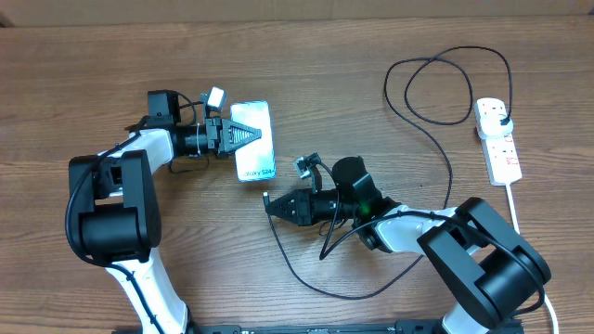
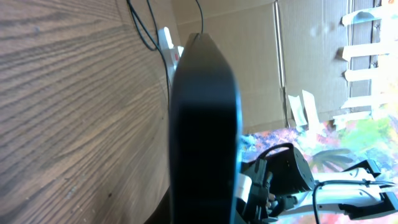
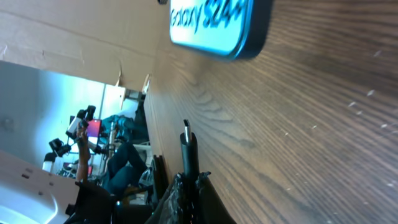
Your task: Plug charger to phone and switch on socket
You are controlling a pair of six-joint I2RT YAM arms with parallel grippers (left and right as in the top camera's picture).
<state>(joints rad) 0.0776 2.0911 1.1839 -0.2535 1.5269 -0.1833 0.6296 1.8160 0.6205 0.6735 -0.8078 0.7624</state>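
Note:
The phone is held flat above the table with its light screen up at centre left. My left gripper reaches in from the left and is shut on it. In the left wrist view the phone shows edge-on as a dark slab filling the jaws. My right gripper is shut on the charger's connector tip, which points at the phone's short edge from a short gap away. The charger's black cable loops across the table to its plug in the white socket at the far right.
The socket's thick white cord runs down the right side past my right arm. Slack cable curls on the table under the right arm. A cardboard wall stands behind the table.

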